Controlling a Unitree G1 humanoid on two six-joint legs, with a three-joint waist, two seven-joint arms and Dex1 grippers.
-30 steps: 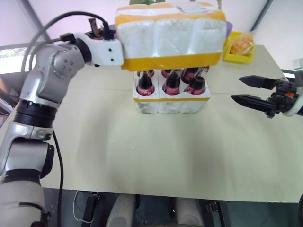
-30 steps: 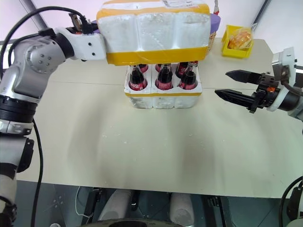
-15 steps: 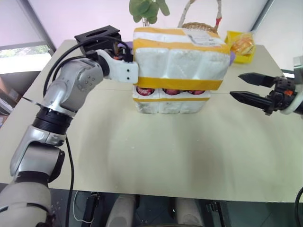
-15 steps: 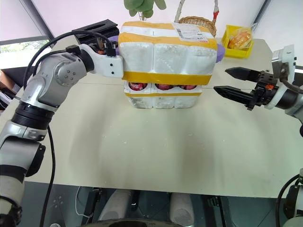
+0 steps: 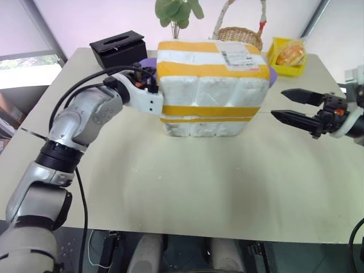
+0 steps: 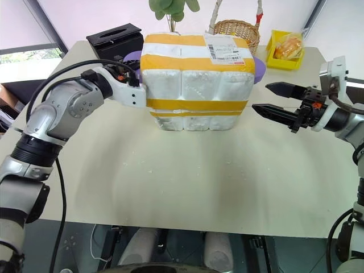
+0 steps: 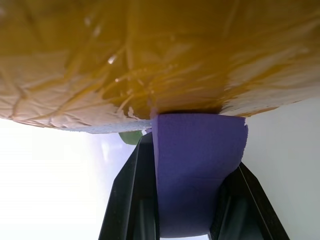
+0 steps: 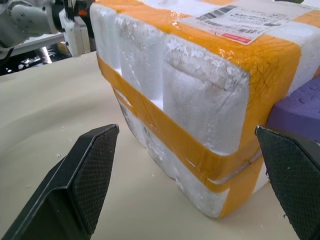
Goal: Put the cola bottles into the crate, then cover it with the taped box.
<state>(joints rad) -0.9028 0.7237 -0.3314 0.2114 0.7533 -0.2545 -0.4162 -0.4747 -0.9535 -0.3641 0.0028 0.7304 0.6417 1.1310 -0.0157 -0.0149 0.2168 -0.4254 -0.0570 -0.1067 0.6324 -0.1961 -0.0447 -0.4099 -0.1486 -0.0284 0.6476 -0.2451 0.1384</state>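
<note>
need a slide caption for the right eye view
Left gripper holds the taped box down over the crate; open right gripper waits beside it.

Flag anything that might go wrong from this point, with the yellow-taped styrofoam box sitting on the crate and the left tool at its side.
1. The left tool is shut on a purple foam tab at the white styrofoam box with yellow tape bands; pulling away unopened could drag it off the low white styrofoam crate.
2. The open right tool hangs apart beside the box, so nothing steadies that side.
</note>
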